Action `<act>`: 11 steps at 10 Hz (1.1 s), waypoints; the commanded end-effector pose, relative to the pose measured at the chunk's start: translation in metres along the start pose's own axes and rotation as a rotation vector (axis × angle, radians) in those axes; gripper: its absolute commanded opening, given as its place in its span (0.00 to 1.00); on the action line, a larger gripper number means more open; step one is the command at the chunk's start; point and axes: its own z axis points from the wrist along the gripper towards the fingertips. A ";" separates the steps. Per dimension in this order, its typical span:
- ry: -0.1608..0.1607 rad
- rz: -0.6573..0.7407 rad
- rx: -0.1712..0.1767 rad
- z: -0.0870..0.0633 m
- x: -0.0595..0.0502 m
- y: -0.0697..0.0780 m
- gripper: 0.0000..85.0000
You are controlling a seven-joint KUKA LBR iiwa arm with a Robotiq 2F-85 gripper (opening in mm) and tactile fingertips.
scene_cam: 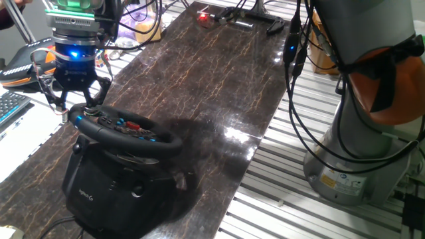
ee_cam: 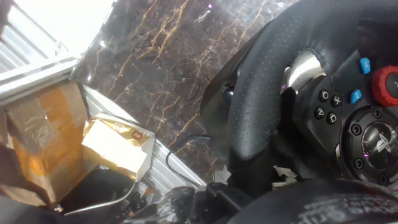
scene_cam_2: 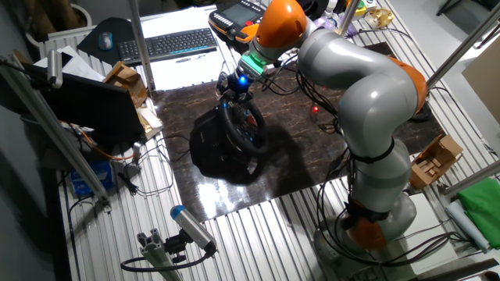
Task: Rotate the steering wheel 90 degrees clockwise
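Note:
The steering wheel (scene_cam: 129, 129) is black and round, with red and blue hub buttons, and sits tilted on a bulky black base (scene_cam: 99, 192). A blue mark shows on its far left rim (scene_cam: 78, 120). My gripper (scene_cam: 75, 108) hangs over that part of the rim with one finger on each side, closed around it. From the other fixed view the gripper (scene_cam_2: 234, 92) is at the wheel's (scene_cam_2: 244, 129) upper edge. In the hand view the wheel's rim (ee_cam: 261, 93) and hub buttons (ee_cam: 360, 93) fill the right side, very close.
The base stands on a dark marbled board (scene_cam: 219, 73). A keyboard (scene_cam_2: 168, 43) and an orange-and-black handheld controller (scene_cam_2: 238, 19) lie behind the board. Cardboard boxes (ee_cam: 43, 137) sit by the board's edge. Cables (scene_cam: 299, 99) hang near the robot's base (scene_cam: 352, 166).

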 end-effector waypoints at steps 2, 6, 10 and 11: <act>-0.010 -0.012 -0.001 -0.002 -0.001 0.000 0.61; -0.009 -0.035 -0.013 -0.003 0.000 0.001 0.51; -0.028 -0.028 0.002 -0.007 -0.009 0.000 0.51; -0.028 -0.026 0.002 -0.007 -0.010 -0.001 0.49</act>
